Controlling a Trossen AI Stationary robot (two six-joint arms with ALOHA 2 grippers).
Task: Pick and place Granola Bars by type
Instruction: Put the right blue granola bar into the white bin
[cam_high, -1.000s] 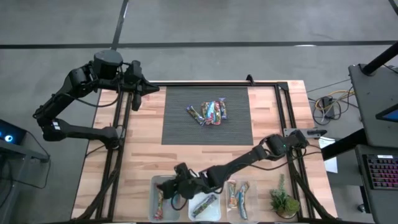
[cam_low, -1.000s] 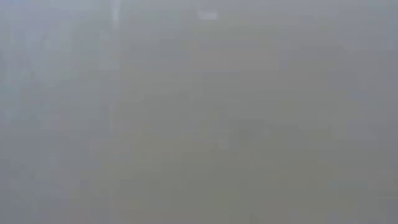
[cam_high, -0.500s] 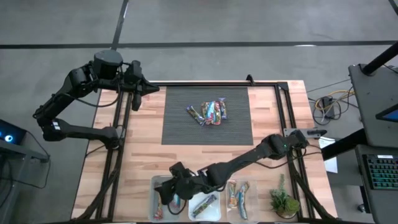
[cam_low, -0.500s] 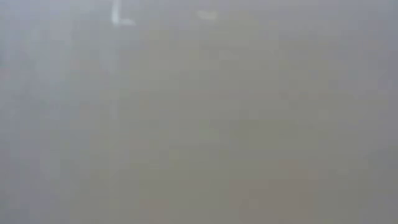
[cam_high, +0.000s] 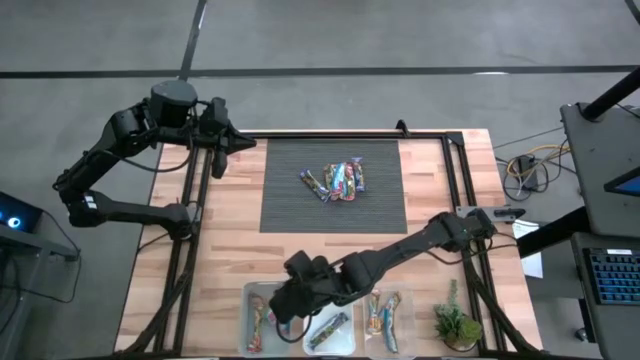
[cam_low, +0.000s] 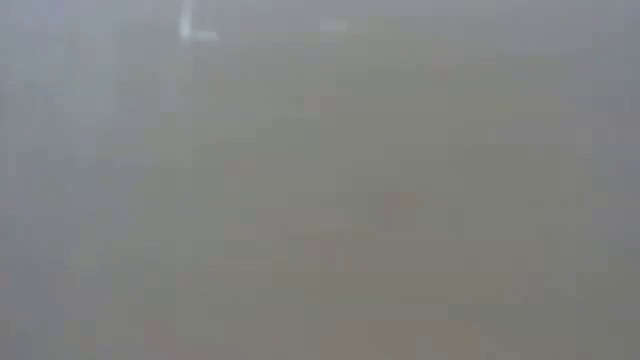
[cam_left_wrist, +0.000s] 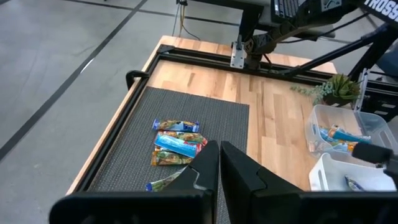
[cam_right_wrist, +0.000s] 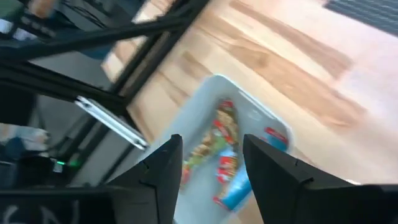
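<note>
While lengthwise in the bin (cam_right_wrist: 267, 118), red granola bars (cam_right_wrist: 225, 146) beneath open right pincer (cam_right_wrist: 211, 163).

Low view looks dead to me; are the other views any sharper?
Low view: uniform grey haze, nothing readable. Right wrist view: motion-smeared, though the left bin and its bars still show. High view: sharp. Left wrist view: sharp on the mat's bar pile.
</note>
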